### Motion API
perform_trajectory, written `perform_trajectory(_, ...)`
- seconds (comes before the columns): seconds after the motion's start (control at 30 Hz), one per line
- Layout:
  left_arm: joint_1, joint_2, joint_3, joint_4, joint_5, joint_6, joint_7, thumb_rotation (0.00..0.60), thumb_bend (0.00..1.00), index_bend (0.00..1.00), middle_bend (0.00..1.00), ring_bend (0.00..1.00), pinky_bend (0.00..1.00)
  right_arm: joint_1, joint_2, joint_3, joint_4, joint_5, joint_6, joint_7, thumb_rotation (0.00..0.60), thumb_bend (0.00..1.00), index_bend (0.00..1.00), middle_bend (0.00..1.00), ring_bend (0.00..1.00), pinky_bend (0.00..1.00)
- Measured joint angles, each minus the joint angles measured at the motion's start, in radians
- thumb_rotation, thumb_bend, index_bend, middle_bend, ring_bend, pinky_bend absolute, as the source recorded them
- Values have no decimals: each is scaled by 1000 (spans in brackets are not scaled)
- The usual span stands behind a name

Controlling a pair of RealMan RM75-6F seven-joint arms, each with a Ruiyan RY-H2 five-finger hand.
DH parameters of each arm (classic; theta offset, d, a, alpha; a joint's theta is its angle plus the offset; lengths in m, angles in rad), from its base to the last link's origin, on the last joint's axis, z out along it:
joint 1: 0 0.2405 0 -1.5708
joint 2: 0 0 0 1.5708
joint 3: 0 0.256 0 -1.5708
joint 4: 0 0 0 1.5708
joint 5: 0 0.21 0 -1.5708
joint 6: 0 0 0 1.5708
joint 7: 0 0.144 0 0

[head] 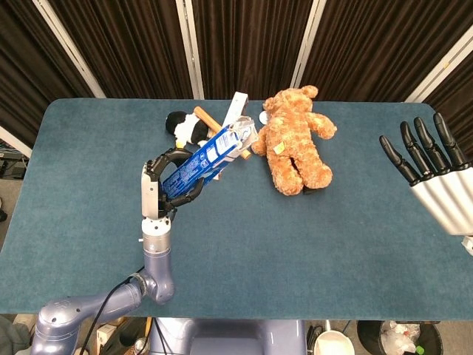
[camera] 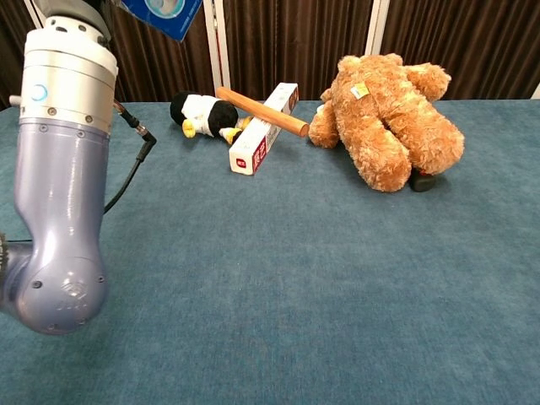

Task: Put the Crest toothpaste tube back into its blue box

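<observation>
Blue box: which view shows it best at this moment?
The head view. There the whole blue box shows, gripped by the left hand and slanting up toward the teddy bear. The chest view catches only one corner of it at the top edge, above the arm.

The left arm (camera: 59,194), at the left of the frame, is glossy lavender-grey metal with small screws, a black cable and a silver wrist ring. The left hand (head: 159,188) is black and white. The right hand (head: 432,174), at the right edge, has black fingers on a white palm.
</observation>
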Motion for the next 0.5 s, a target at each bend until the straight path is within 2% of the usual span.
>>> perform_trajectory(0.13,21,36,46,6,16,-29,35,600,627,495,643,587,727,-4,-2,1,-3,8,4,4,600,406,0,203,100,63)
perform_trajectory(0.2,38,62,84,11,32,-43,56,600,625,494,643,587,726,-6,-4,3,-8,14,9,10,600,406,0,203,100,63)
perform_trajectory(0.37,134,166,230,3,77,-77,103,600,625,493,642,587,726,-15,-13,8,-50,29,25,14,600,406,0,203,100,63)
perform_trajectory(0.5,207,230,298,-25,98,-98,132,600,625,490,641,587,725,-23,-22,11,-80,40,38,15,600,406,0,203,100,63)
